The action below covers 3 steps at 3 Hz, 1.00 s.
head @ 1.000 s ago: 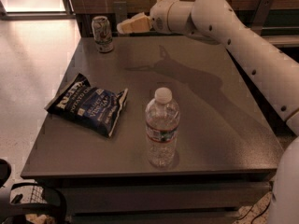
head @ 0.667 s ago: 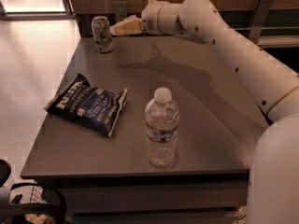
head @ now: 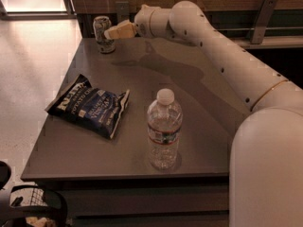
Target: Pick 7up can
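The 7up can (head: 102,33) stands upright at the far left corner of the grey table (head: 199,103). It is a small silvery can with a darker lower band. My gripper (head: 112,32) is at the end of the white arm that reaches in from the right, just right of the can at its upper half, level with it. Its pale fingertips almost touch the can's side.
A dark blue chip bag (head: 90,105) lies on the left of the table. A clear water bottle (head: 164,129) with a white cap stands near the front middle. A wooden wall and rail run behind the table. The floor lies to the left.
The arm has moved left across the far edge of the table, bringing my gripper from well right of the can to right beside it.
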Tool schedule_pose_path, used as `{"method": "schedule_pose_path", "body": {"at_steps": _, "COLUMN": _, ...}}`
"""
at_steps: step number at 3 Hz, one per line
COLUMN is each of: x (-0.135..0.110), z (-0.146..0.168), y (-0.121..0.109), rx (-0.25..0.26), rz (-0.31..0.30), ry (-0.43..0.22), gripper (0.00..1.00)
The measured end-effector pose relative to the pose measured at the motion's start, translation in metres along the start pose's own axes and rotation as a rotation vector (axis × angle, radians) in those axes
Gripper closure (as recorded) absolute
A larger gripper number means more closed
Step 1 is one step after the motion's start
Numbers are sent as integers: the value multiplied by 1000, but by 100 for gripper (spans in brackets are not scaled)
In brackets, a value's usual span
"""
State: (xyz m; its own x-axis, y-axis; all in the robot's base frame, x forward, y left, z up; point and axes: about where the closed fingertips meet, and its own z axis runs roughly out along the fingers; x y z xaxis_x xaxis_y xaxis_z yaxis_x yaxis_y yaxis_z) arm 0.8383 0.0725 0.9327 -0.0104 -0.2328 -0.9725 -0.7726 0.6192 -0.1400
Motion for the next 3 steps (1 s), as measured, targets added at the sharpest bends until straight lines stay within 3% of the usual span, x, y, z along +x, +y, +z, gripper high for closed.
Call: {"method": "schedule_pose_path", "body": {"at_steps": 3, "x": 11, "z": 52, "y": 18, "rx": -115, "rz": 30, "ry": -6, "gripper": 0}}
